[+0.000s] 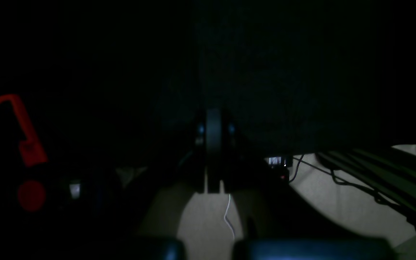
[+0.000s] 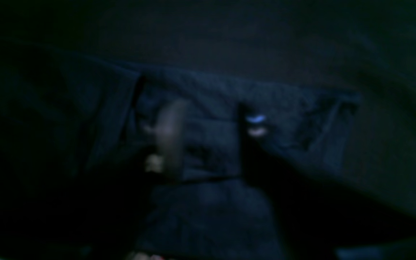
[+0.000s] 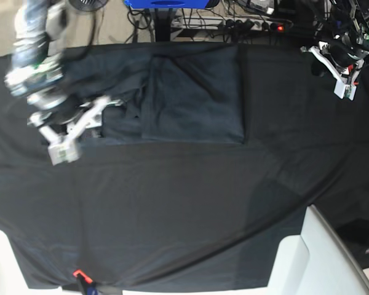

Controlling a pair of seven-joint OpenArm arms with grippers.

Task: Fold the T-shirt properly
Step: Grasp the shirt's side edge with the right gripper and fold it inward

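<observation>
T-shirt (image 3: 194, 98) only partly folded on the black tablecloth (image 3: 190, 209), toward the counter's far edge.
My right pincer (image 3: 74, 132) hovers just beside the shirt's sleeve end, its blurred fingers (image 2: 170, 139) spread wide with nothing between them. My left pincer (image 3: 343, 77) hangs well apart from the shirt, off its opposite side near the counter's far corner, jaws pressed together and empty.

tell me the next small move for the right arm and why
Probably lower the right gripper onto the loose sleeve flap of the T-shirt and close: its jaws stand apart over that unfolded edge, while the other side already lies as a neat rectangle.
</observation>
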